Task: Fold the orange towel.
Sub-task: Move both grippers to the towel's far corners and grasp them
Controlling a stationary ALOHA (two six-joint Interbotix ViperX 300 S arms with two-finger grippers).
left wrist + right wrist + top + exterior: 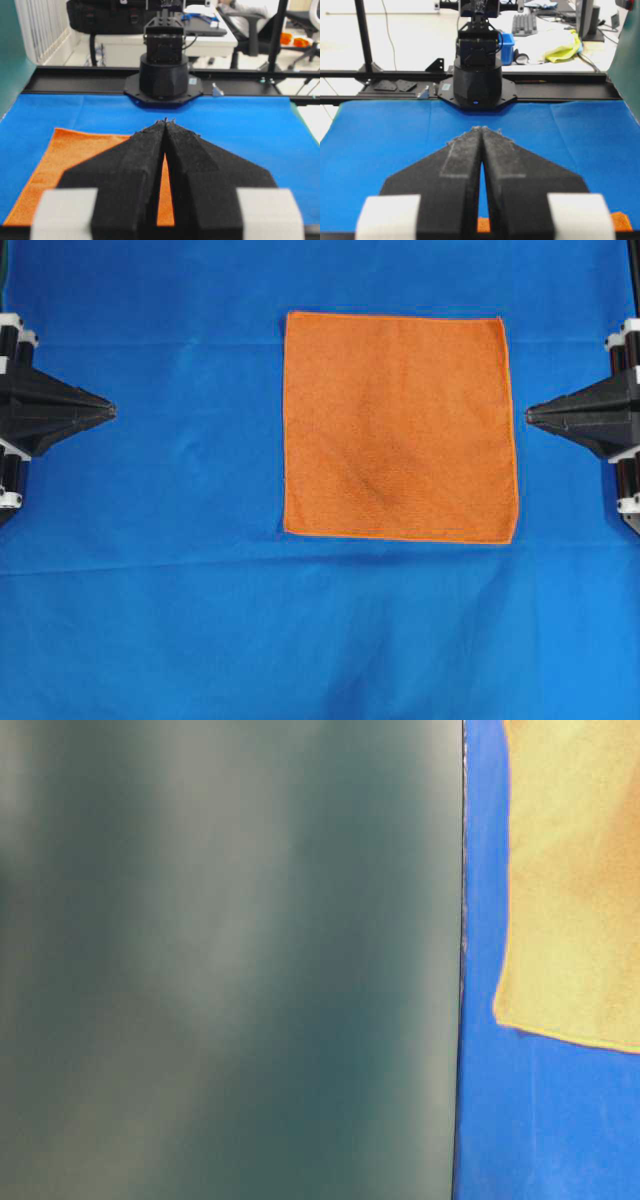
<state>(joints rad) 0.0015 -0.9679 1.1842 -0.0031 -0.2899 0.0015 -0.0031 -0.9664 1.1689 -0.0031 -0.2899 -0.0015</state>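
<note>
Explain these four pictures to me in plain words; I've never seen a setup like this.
Two robot arms face each other across a table covered by a large blue cloth. The overhead picture shows the left end effector and the right end effector, both shut and holding nothing. Between them, nearer the right one, an orange towel lies flat and unfolded. Two pictures come from cameras on the wrists, each looking past its own closed black fingers toward the opposite arm. The table-level picture is mostly blocked by a blurred dark surface.
</note>
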